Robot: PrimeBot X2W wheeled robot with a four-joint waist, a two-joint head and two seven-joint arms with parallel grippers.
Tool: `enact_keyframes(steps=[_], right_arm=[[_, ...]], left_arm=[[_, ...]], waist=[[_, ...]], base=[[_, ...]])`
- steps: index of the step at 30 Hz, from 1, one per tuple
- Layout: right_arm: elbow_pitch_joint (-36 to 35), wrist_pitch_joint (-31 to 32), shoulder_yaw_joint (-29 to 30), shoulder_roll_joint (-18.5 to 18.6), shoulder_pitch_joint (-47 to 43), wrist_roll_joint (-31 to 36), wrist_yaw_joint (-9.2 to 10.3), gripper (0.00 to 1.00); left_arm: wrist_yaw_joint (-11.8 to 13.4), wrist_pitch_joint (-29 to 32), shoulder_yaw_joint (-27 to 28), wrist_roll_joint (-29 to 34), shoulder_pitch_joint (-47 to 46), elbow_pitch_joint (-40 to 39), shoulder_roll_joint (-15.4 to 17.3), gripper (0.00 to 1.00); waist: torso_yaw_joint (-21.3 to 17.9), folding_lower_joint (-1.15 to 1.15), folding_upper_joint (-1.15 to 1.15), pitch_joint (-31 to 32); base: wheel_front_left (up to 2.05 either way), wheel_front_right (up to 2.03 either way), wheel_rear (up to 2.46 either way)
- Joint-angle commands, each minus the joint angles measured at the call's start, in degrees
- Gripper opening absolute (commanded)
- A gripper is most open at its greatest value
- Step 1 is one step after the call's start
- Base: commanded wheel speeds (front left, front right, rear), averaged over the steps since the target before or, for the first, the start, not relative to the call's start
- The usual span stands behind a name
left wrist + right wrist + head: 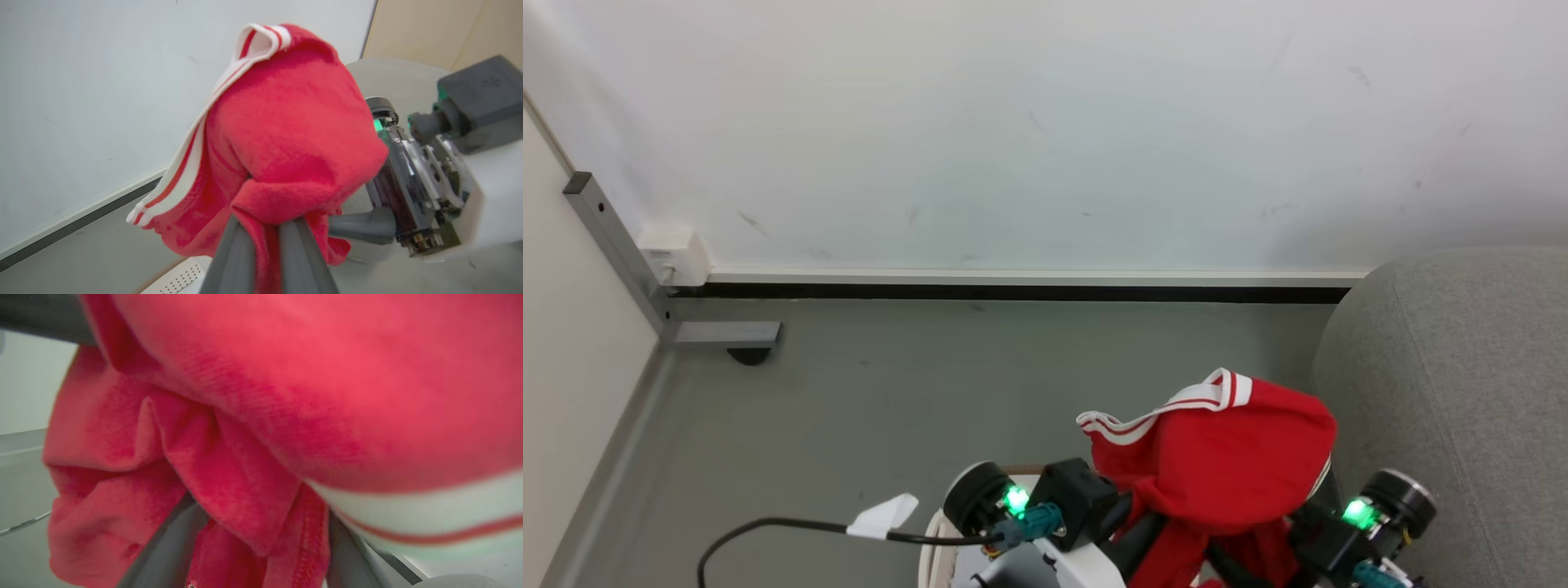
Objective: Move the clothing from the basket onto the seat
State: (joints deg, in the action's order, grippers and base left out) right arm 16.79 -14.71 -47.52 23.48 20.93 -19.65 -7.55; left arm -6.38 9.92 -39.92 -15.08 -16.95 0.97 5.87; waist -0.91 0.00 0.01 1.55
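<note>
The red clothing [1225, 457], with white stripe trim, hangs bunched in the air above the floor, just left of the grey seat [1462, 392]. My left gripper [267, 222] is shut on a fold of the clothing [286, 134], its two grey fingers pressed together around the cloth. My right gripper [261, 510] is open, its fingers [171, 543] spread wide with loose folds of the clothing [253, 396] hanging between them and draped over them. A bit of the white perforated basket [179, 279] shows below the left gripper, and its rim [934, 547] shows at the bottom of the head view.
A white wall with a dark baseboard [1013, 291] runs across the back. A grey metal frame leg [613, 237] and a white box [674, 253] stand at the left. A black cable with a white tag [882, 516] hangs from my left gripper above the grey floor [915, 376].
</note>
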Motion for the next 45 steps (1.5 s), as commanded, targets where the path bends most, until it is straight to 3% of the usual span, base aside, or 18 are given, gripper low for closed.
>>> enact_keyframes(steps=[1, 2, 3, 4, 11, 12, 14, 15, 16, 24, 39, 45], right_arm=[[0.57, -0.19, -1.07, -0.31, 0.52, -0.91, 0.12, 1.0], [1.47, 0.05, -2.9, -0.61, 1.26, -1.99, 0.12, 0.94], [2.12, 0.04, -4.26, -1.0, 1.95, -3.5, 0.12, 0.33], [2.82, -0.01, -5.06, -1.37, 2.61, -4.98, 0.13, 0.0], [4.69, -0.51, -6.62, -2.01, 3.63, -11.46, 0.13, 0.0], [4.58, -0.49, -6.05, -1.93, 3.41, -11.88, 0.12, 0.0], [3.76, -0.53, -4.34, -1.67, 2.6, -12.44, 0.12, 0.0], [3.34, -0.54, -3.29, -1.51, 1.96, -12.63, 0.12, 0.0], [2.82, -0.53, -2.26, -1.25, 1.38, -12.87, 0.12, 0.0], [-0.68, -0.52, 5.51, 0.45, -1.97, -11.24, 0.13, 0.0], [-4.8, -0.53, 17.64, 2.98, -5.18, -9.15, 0.12, 0.0], [-6.01, -0.53, 22.47, 4.35, -7.02, -8.56, 0.12, 0.0]], left_arm=[[-0.19, -0.43, -0.22, -0.39, 0.46, -0.12, -0.1, 0.0], [-0.19, -0.52, -0.56, -0.74, 0.41, 0.16, -0.25, 0.0], [-0.29, -0.7, -0.89, -1.06, 0.33, 0.47, -0.37, 0.0], [-0.33, -0.96, -1.1, -1.47, 0.19, 0.75, -0.5, 0.0], [0.28, -2.43, -1.06, -2.2, 0.13, 3.03, -0.48, 0.0], [0.46, -2.93, -0.91, -2.13, 0.22, 3.33, -0.48, 0.12], [0.7, -3.8, -0.83, -1.91, 0.32, 4.01, -0.39, 0.49], [0.81, -4.37, -0.74, -1.88, 0.36, 4.42, -0.44, 0.91], [1.05, -4.92, -0.69, -1.57, 0.36, 4.99, -0.43, 1.0], [1.85, -8.87, -1.63, -0.88, 0.61, 8.94, -0.97, 1.0], [2.35, -11.64, -3.53, -2.15, -1.68, 12.26, -2.09, 1.0], [2.65, -12.19, -4.24, -2.37, -2.7, 12.77, -2.27, 1.0]], waist=[[0.13, 0.0, -0.01, 0.16], [0.3, 0.0, -0.01, 0.31], [0.53, 0.0, -0.01, 0.46], [0.75, 0.0, -0.01, 0.6], [1.3, 0.0, -0.01, 0.78], [1.3, 0.0, -0.01, 0.76], [1.19, 0.0, -0.01, 0.65], [1.07, 0.0, -0.01, 0.53], [0.88, 0.0, -0.01, 0.41], [-3.0, 0.0, -0.01, -0.58], [-17.37, 0.0, -0.01, -1.79], [-20.86, 0.0, -0.01, -2.42]], base=[[0.0, 0.0, 0.0], [0.0, 0.0, 0.0], [0.0, 0.0, 0.0], [0.0, 0.0, 0.0], [0.0, 0.0, 0.0], [0.0, 0.0, 0.0], [0.0, 0.0, 0.0], [0.0, 0.0, 0.0], [0.0, 0.0, 0.0], [0.0, 0.0, 0.0], [0.0, 0.0, 0.0], [0.0, 0.0, 0.0]])
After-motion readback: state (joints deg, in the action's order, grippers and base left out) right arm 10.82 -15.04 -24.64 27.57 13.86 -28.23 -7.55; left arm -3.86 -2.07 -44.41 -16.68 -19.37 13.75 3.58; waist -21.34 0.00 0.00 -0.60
